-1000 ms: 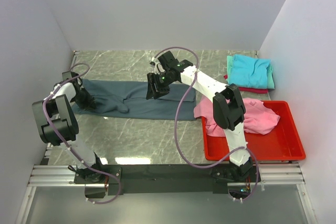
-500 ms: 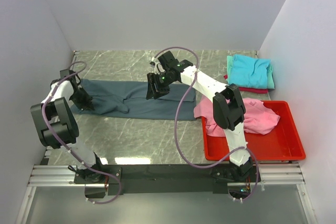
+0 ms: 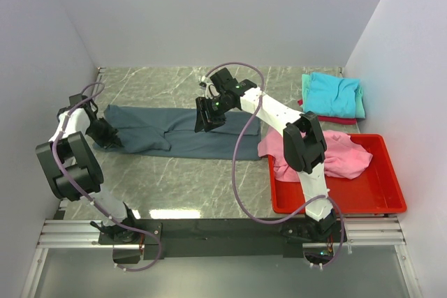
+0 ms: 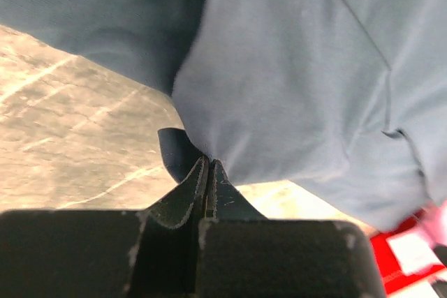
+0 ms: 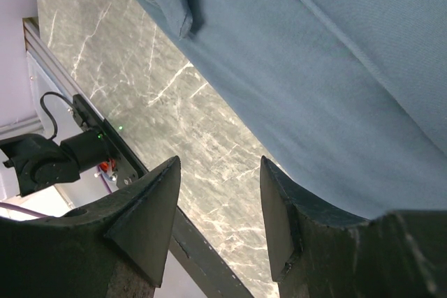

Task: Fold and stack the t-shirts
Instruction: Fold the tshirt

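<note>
Marble tabletop (image 3: 181, 186) bears the slate t-shirt (image 3: 174, 141), its long axis running left to right. On its left edge the left gripper (image 4: 208, 167) is clenched, cloth stretching rightward from those fingers. The right gripper (image 5: 218, 172) hangs spread and empty above the shirt's middle.

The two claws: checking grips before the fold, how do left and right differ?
The left claw is shut on an edge of the slate t-shirt; the right claw stands open, holding nothing. The left claw sits at the shirt's left end; the right claw over its middle. Both face that shirt.
</note>
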Tool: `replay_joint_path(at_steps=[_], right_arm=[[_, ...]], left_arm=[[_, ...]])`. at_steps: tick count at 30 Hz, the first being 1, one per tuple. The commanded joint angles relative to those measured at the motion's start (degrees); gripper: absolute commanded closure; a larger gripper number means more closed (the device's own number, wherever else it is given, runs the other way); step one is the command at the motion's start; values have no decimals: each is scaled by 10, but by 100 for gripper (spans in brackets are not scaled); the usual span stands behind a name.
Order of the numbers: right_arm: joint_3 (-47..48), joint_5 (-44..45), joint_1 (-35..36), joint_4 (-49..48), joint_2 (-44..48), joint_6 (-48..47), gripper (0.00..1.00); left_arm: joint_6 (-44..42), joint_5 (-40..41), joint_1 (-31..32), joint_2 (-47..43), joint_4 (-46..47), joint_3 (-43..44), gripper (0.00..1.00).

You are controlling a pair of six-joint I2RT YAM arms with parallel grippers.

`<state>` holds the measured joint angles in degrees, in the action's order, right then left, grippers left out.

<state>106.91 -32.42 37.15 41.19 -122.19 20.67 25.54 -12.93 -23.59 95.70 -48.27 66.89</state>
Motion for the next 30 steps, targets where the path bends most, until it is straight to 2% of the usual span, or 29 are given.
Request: replay_joint_path(at_steps=[1, 7, 14, 17, 20, 21, 25, 30], right_arm=[[6, -4, 3, -2, 10, -7, 44], [8, 1, 5, 2, 8, -10, 44], [7, 3, 4, 5, 9, -11, 44], [7, 3, 5, 6, 8, -11, 44], [5, 3, 6, 6, 9, -12, 44], [5, 3, 6, 6, 9, -12, 44], [9, 6, 6, 10, 7, -14, 44], [17, 58, 3, 32, 6, -24, 44]], left_arm=[[-3, -75, -20, -25, -4, 3, 99], [-6, -133, -33, -10, 4, -17, 99], [-8, -113, -43, -27, -2, -31, 99], [-11, -70, -42, -37, -4, -44, 91], [-8, -1, -42, -58, -9, -49, 75], [-4, 22, -42, -71, -9, -48, 65], [6, 101, -43, -88, -14, -26, 53], [29, 124, -42, -87, -3, 26, 39]])
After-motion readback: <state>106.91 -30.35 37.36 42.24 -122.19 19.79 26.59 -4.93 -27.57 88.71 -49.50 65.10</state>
